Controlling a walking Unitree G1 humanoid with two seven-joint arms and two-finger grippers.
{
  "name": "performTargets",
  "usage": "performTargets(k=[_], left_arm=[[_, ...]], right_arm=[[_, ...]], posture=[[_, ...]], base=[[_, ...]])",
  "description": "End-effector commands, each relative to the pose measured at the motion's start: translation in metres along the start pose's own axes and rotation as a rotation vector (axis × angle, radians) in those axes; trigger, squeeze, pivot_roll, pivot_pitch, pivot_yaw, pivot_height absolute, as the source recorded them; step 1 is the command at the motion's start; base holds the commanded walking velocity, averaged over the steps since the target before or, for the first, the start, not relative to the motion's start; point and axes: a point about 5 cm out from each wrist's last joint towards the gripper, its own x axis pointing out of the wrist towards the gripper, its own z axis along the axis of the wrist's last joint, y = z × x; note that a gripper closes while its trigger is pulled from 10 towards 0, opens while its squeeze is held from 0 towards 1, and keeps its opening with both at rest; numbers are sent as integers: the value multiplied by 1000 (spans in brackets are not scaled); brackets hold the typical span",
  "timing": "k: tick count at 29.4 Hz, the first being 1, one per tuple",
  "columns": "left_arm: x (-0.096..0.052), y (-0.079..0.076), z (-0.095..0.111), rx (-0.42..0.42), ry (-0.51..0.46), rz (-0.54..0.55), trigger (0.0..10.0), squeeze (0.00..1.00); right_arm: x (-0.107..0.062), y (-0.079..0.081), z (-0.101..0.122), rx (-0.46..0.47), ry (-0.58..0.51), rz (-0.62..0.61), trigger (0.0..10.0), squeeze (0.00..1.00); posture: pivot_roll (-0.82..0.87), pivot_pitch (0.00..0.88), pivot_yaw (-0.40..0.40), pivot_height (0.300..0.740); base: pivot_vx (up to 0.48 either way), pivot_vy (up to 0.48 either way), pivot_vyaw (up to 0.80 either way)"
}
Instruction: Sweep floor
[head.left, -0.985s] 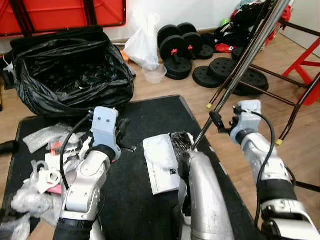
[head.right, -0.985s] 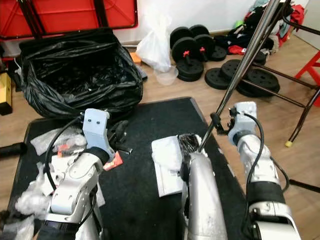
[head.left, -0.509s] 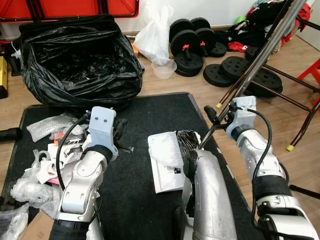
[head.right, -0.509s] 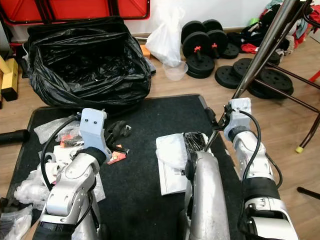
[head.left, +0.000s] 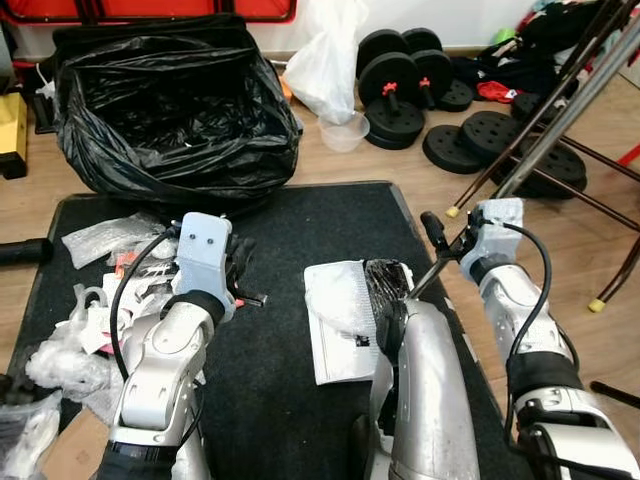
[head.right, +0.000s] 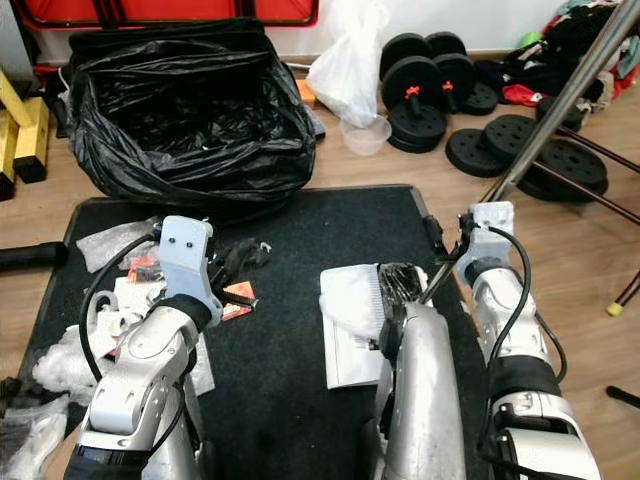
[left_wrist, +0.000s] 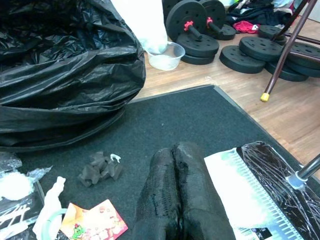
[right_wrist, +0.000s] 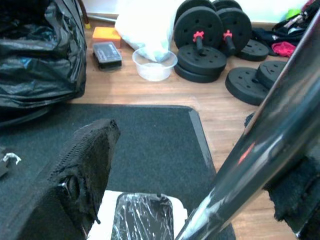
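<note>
Diagonally, broom pole (head.right: 560, 110) rises rightward from right claw (head.right: 452, 252)

head stereo: high, down-forward | wrists: low, close, forward | shared: black mat (head.left: 300, 230), weight plates (left_wrist: 200, 45)

Left claw (left_wrist: 179, 200) sits low in the frame, its two black fingers (left_wrist: 161, 195) pressed together w/ no gap, hovering over a dark mat (left_wrist: 185, 117). Just beside the claw on the mat: a white toothed dustpan (left_wrist: 250, 192) w/ a black plastic-wrapped brush head (left_wrist: 280, 170) and a bit of shiny metal handle (left_wrist: 307, 172). Other side – small crumpled black scrap (left_wrist: 100, 167), a colourful card (left_wrist: 95, 225), clear wrappers (left_wrist: 20, 187). A big black trash bag (left_wrist: 65, 65) bulges at the mat's far edge. Beyond, on the wood floor (left_wrist: 280, 112) – clear plastic bowl (left_wrist: 166, 55) under a white bag (left_wrist: 142, 22), black weight plates (left_wrist: 255, 52), dumbbells w/ red collars (left_wrist: 192, 25), a chair leg w/ yellow tip (left_wrist: 277, 65).
</note>
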Motion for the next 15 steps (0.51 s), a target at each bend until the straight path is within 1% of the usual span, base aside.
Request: performTargets(k=[1, 7, 9, 13, 15], left_arm=[[-3, -4, -2, -4, 15, -32, 10000, 0], [-4, -4, -2, -3, 17, -31, 10000, 0], [-4, -3, -2, -2, 19, -30, 10000, 0], [-4, -3, -2, -2, 19, -30, 10000, 0], [-4, -3, -2, -2, 20, -31, 10000, 0]], right_arm=[[-3, -5, -4, -9, 4, -9, 10000, 0], [-2, -8, -2, -13, -15, -9, 10000, 0], [-1, -12, 1, -24, -32, -21, 10000, 0], [0, -13, 2, -26, -35, -23, 10000, 0], [0, -16, 5, -26, -49, -34, 10000, 0]], posture=[[-99, 209, -113, 300], [-95, 213, -112, 300], [-95, 214, -111, 300], [-95, 214, -111, 300], [-95, 212, -108, 300]], base=[[0, 0, 0], [0, 0, 0], [0, 0, 0], [0, 0, 0], [0, 0, 0]])
